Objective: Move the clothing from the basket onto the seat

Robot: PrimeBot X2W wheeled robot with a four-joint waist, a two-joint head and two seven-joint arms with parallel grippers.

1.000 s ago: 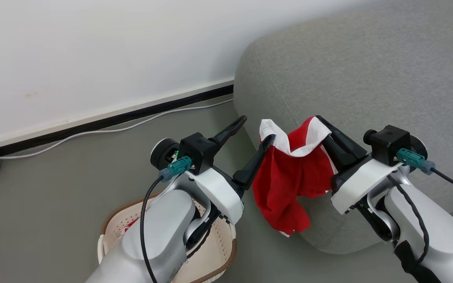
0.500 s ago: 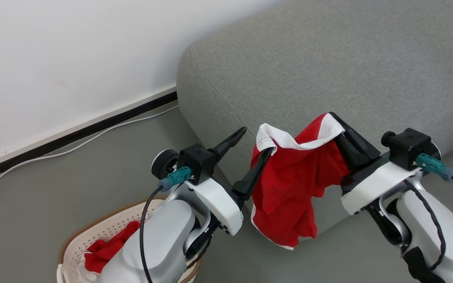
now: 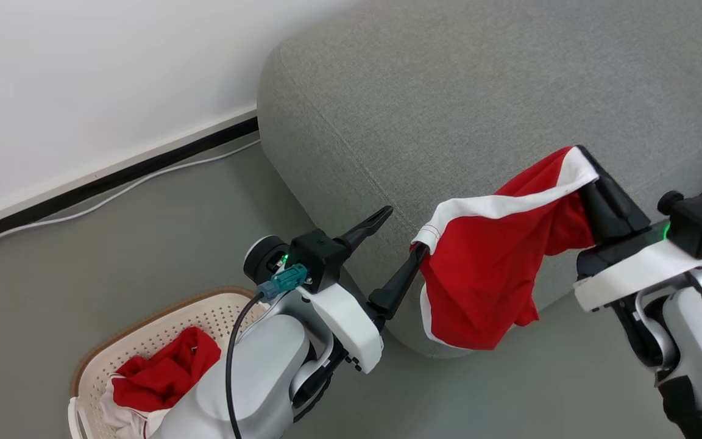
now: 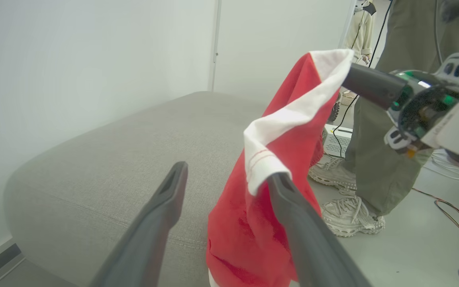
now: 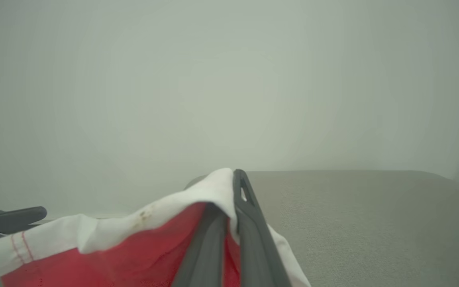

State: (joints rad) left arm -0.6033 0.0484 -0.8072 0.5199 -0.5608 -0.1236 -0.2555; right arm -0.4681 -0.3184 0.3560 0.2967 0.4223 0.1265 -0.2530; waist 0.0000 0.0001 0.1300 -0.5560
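Observation:
A red garment (image 3: 485, 274) with a white band hangs in front of the grey seat (image 3: 479, 103). My right gripper (image 3: 584, 160) is shut on one end of the band. The other end is draped over one fingertip (image 3: 419, 251) of my open left gripper (image 3: 404, 233). In the left wrist view the garment (image 4: 261, 223) hangs off the right-hand finger of the left gripper (image 4: 229, 177). In the right wrist view the right gripper (image 5: 233, 183) pinches the white band. More red and white clothing (image 3: 165, 375) lies in the basket (image 3: 144, 332) at the lower left, partly hidden by my left arm.
A white wall, a black baseboard and a white cable (image 3: 113, 196) run along the grey floor behind the basket. In the left wrist view a person's legs (image 4: 385, 131) and shoes (image 4: 351, 217) stand beyond the seat, with cables (image 4: 458, 215) on the floor.
My right gripper has moved right, away from the left one, pulling the white band out between them. The camera has shifted, so more of the basket and its clothing shows.

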